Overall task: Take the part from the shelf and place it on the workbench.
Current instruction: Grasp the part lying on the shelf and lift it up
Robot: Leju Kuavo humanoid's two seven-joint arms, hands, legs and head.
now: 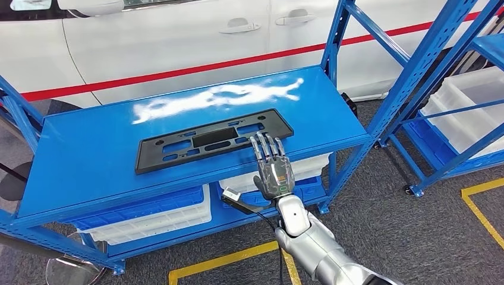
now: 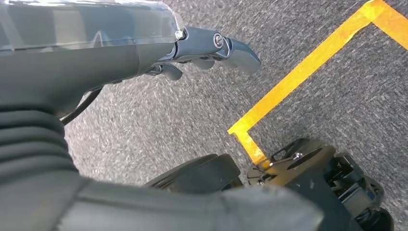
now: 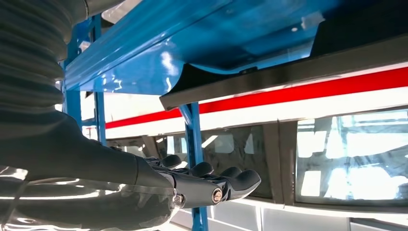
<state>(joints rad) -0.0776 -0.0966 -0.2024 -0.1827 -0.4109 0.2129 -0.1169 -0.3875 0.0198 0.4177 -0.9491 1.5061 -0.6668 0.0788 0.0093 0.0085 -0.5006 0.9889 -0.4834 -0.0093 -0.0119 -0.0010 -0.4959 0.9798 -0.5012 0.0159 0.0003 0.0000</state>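
Note:
The part, a flat black rectangular frame with cut-outs (image 1: 202, 142), lies on the blue shelf top (image 1: 89, 154), tilted slightly, its right end near the front edge. My right hand (image 1: 273, 169) reaches in from the front with its fingers spread, and the fingertips (image 1: 265, 142) are over the part's front right edge. In the right wrist view the hand (image 3: 211, 185) is stretched out flat and holds nothing, a gap apart from the part's black edge (image 3: 250, 79). My left hand (image 2: 211, 48) hangs beside my body over grey carpet, holding nothing.
White and blue bins (image 1: 172, 217) sit on the lower shelf. A second blue rack with white bins (image 1: 469, 113) stands to the right. A white car with a red stripe (image 1: 178, 35) is behind. Yellow tape (image 1: 226, 261) marks the carpet.

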